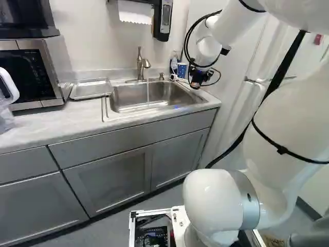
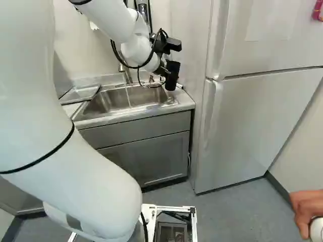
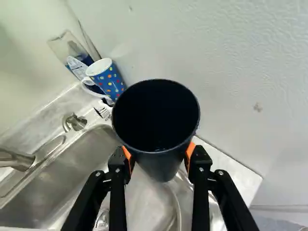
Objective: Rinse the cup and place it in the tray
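Above the sink's [image 1: 128,99] edge, the gripper [image 2: 164,70] clasps the dark cup [image 3: 161,166] between both fingers, near a spotted mug [image 3: 109,81].

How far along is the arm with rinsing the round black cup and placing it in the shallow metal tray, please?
Done: the black cup is gripped, and water runs from the curved metal faucet. In hand: the black gripper holds it near the steel sink, away from the stream; whether it is rinsed, I cannot tell. Left: any rinsing needed, then placing it in the tray.
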